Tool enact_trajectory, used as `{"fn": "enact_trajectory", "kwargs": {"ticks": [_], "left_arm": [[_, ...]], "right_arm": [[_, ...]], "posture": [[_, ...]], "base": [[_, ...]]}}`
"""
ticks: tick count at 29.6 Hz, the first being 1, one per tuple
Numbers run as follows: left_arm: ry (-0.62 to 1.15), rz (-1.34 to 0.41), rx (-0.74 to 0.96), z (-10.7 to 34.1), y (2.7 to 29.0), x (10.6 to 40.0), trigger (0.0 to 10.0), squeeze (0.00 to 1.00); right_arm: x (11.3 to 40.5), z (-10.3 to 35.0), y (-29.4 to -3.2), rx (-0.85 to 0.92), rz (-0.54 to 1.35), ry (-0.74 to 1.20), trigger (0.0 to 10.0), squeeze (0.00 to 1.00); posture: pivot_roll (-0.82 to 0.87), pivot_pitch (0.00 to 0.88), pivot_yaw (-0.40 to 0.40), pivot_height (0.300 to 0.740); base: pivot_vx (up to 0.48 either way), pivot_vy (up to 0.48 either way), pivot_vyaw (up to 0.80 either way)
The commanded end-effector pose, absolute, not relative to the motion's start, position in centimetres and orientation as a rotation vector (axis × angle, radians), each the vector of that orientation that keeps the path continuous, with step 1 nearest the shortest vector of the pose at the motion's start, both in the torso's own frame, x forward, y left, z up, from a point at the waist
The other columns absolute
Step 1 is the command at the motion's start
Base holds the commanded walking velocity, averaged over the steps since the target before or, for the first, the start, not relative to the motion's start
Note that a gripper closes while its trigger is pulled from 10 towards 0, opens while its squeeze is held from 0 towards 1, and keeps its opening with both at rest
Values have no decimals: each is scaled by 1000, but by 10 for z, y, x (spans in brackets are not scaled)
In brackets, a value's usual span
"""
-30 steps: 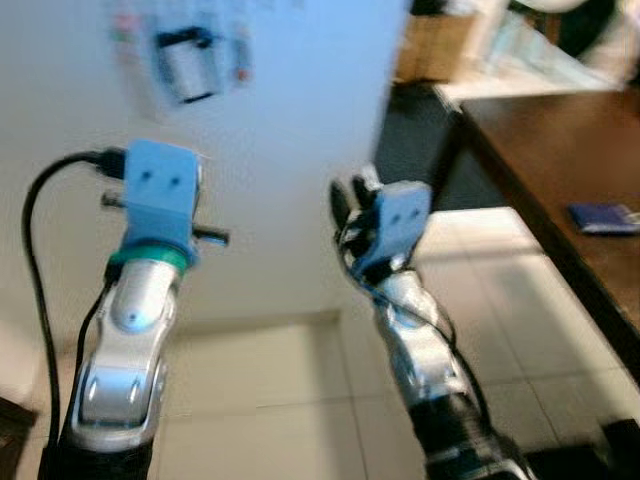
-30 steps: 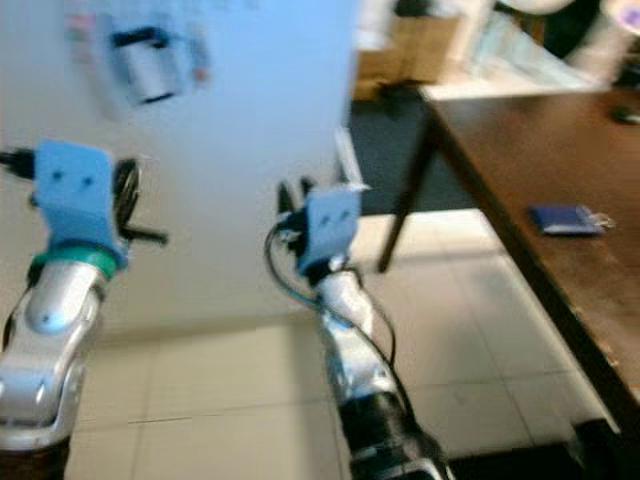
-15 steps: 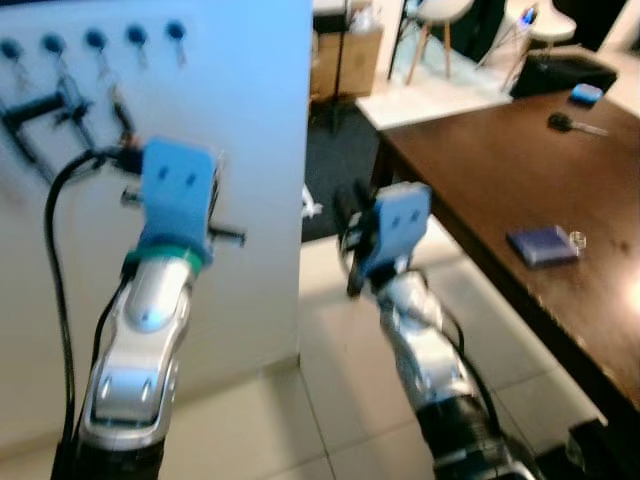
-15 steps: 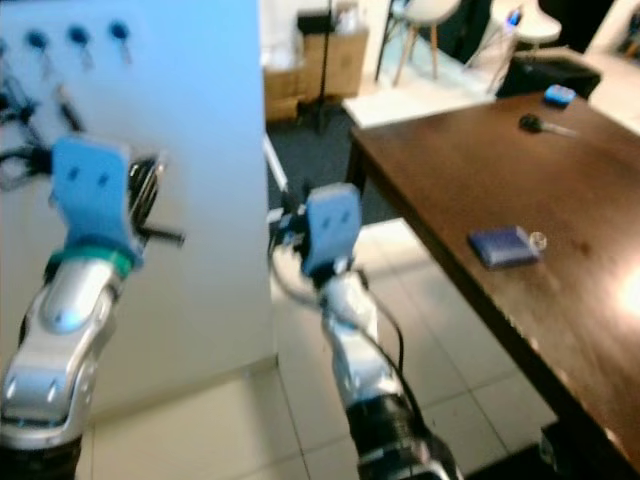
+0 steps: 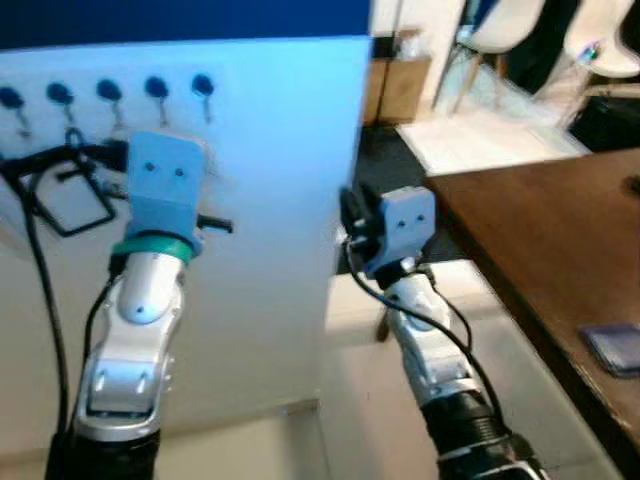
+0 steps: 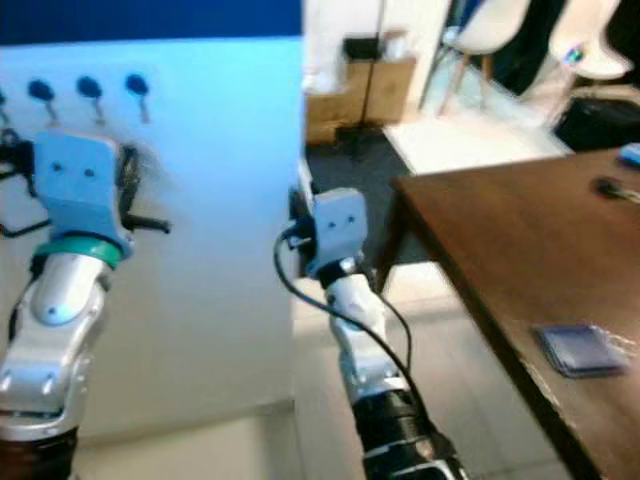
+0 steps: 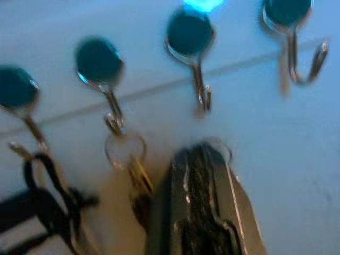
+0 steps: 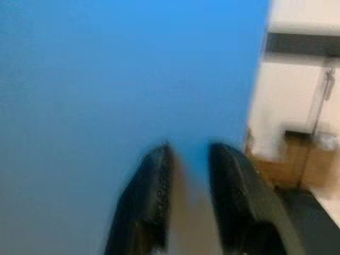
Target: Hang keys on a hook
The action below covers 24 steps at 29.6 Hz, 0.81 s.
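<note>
Home interior: tiled floor [image 5: 300, 445], dark wooden dining table [image 6: 520, 230], white chairs [image 5: 500, 30] beyond it, wall key hooks [image 5: 155, 90] opposite the table.

Head stereo pair: my 2 eyes look forward and down, sharing the white wall panel with its row of round blue-capped metal hooks [image 5: 155, 88] and the dark brown wooden table [image 6: 520, 230]. Left wrist camera: close on those hooks, facing the panel. Right wrist camera: close to the panel's edge, blurred, room beyond.
</note>
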<state>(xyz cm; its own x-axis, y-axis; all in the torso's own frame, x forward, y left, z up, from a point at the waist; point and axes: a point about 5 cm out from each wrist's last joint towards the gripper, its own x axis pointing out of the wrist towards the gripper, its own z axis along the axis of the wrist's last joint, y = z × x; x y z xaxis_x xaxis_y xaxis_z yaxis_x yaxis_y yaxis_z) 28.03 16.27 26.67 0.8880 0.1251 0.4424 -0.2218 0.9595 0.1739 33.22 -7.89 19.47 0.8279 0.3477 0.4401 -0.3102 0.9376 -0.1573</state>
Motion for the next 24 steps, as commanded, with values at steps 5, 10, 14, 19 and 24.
{"fn": "enact_trajectory", "kwargs": {"ticks": [5, 10, 14, 19, 24], "left_arm": [[-503, 160, 223, 275, 163, 265, 10000, 0], [-498, 157, 224, 275, 162, 264, 10000, 0], [-500, 152, 227, 274, 160, 266, 10000, 0], [-486, 150, 228, 272, 160, 268, 10000, 0], [-455, 128, 173, 270, 163, 266, 10000, 0]], "right_arm": [[334, 175, -84, -106, 382, -378, 10000, 0], [334, 172, -85, -109, 380, -370, 10000, 0], [333, 170, -85, -113, 378, -362, 10000, 0], [332, 168, -86, -119, 378, -359, 10000, 0], [329, 166, -90, -134, 381, -346, 10000, 0]], "posture": [[-4, 34, 93, 740], [1, 39, 91, 740], [-1, 38, 92, 740], [-2, 37, 93, 740], [-1, 36, 80, 740]], "base": [[0, 0, 0], [0, 0, 0], [0, 0, 0], [0, 0, 0], [0, 0, 0]]}}
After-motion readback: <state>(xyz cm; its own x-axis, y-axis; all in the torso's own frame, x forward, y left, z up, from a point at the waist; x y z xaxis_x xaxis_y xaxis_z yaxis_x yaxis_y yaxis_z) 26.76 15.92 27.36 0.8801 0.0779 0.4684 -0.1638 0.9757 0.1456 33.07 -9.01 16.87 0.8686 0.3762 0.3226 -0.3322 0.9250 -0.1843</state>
